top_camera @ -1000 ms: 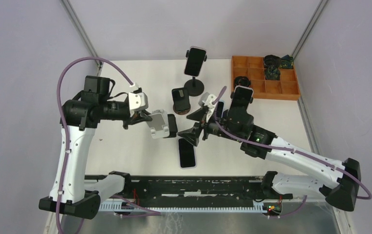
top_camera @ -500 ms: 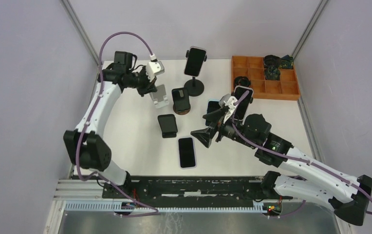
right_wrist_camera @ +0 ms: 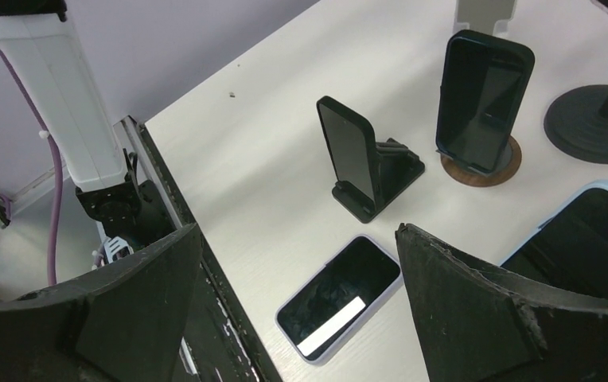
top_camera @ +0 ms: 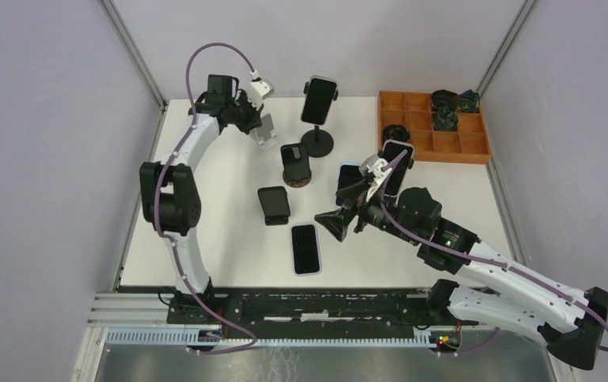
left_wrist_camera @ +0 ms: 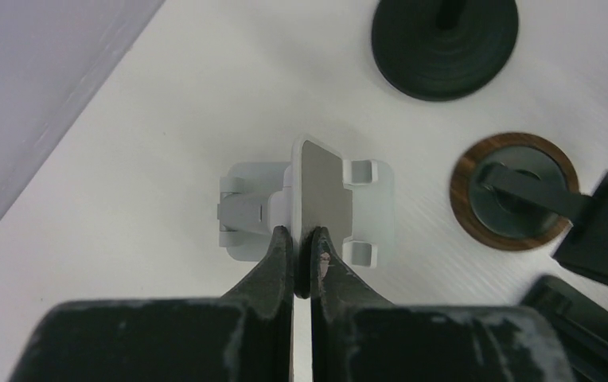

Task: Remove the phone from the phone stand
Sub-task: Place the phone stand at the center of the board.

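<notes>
Right wrist: phone (right_wrist_camera: 339, 309) (flat) below splayed right tool (right_wrist_camera: 295, 229)

White matte table (top_camera: 205, 239), evenly lit w/ soft shadows, boxed in on 3 sides by plain pale-lilac walls (top_camera: 46, 159). Alu posts (top_camera: 130, 52) run up both back corners. Black rail (top_camera: 317, 302) along near edge, grey metal surface (top_camera: 325, 362) below it.

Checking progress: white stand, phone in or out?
Out. The white stand shows a bare pad and empty hooks, pinched in the shut left hand.
</notes>
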`<state>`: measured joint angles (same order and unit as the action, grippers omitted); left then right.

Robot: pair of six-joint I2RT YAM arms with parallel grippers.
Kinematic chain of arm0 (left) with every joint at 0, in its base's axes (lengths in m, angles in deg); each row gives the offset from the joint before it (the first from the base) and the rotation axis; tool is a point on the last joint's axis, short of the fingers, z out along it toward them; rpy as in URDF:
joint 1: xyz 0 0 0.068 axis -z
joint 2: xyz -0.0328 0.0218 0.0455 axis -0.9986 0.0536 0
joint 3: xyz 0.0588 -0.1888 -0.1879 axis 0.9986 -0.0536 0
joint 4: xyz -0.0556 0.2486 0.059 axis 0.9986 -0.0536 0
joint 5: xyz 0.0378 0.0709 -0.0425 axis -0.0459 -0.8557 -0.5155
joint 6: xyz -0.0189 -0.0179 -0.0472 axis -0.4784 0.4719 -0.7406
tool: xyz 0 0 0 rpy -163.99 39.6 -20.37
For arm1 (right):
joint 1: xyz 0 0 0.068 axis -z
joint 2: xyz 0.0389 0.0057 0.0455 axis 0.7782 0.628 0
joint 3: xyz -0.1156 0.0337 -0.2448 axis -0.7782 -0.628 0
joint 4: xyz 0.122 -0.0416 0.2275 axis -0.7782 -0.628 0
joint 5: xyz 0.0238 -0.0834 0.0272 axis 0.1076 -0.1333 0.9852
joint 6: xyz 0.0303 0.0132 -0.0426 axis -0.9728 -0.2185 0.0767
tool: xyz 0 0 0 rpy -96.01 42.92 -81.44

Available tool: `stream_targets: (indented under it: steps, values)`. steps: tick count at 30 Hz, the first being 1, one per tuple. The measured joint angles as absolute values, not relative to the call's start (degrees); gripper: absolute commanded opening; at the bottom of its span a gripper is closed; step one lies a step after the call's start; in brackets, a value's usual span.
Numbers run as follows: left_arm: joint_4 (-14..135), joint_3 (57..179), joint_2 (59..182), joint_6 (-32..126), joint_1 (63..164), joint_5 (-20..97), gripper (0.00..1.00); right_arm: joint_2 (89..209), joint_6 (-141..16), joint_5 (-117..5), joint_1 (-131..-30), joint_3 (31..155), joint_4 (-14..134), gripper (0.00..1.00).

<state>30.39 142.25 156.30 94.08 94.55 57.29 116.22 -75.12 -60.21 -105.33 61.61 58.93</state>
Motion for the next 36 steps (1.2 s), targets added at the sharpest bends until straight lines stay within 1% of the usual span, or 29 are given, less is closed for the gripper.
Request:
stream_targets:
  steps: [8, 12, 17, 18, 20, 21, 23, 24, 28, 32, 36]
  values:
    - [34.39, 154.29, 170.42, 90.28, 92.14, 57.31, 0.02, 118.06, -75.22, -61.15, -104.61, 61.75, 57.44, 0.98]
    - [36.09, 155.04, 173.97, 88.68, 90.96, 57.40, 0.02, 119.28, -75.20, -61.15, -103.94, 62.18, 56.79, 0.98]
    - [38.43, 155.06, 174.62, 87.22, 90.61, 59.22, 0.02, 121.21, -75.20, -61.06, -102.73, 62.29, 56.74, 0.98]
    - [38.85, 155.04, 174.77, 87.09, 90.66, 59.30, 0.05, 121.49, -75.20, -61.04, -102.65, 62.29, 56.74, 0.98]
    - [39.64, 155.02, 175.12, 86.87, 90.68, 59.35, 0.23, 122.08, -75.20, -60.91, -102.30, 62.29, 56.74, 0.98]
    - [39.72, 154.95, 175.17, 86.85, 90.70, 59.39, 0.34, 122.25, -75.22, -60.87, -102.19, 62.29, 56.74, 0.98]
    - [39.85, 154.95, 175.15, 86.61, 90.70, 59.37, 0.74, 122.54, -75.22, -60.69, -101.97, 62.31, 56.74, 0.98]
    - [40.09, 154.91, 175.12, 86.32, 90.70, 59.43, 0.81, 122.60, -75.22, -60.65, -101.90, 62.31, 56.74, 0.98]
    - [40.73, 151.61, 172.98, 86.41, 90.48, 59.74, 0.99, 122.63, -75.20, -60.41, -101.60, 62.55, 56.70, 0.98]
    - [37.76, 147.48, 166.53, 86.39, 89.39, 60.29, 1.00, 122.60, -74.98, -60.21, -101.40, 63.34, 56.24, 0.98]
    - [32.20, 146.86, 158.45, 86.37, 86.55, 63.56, 1.00, 121.88, -74.37, -59.77, -101.22, 64.24, 55.21, 0.98]
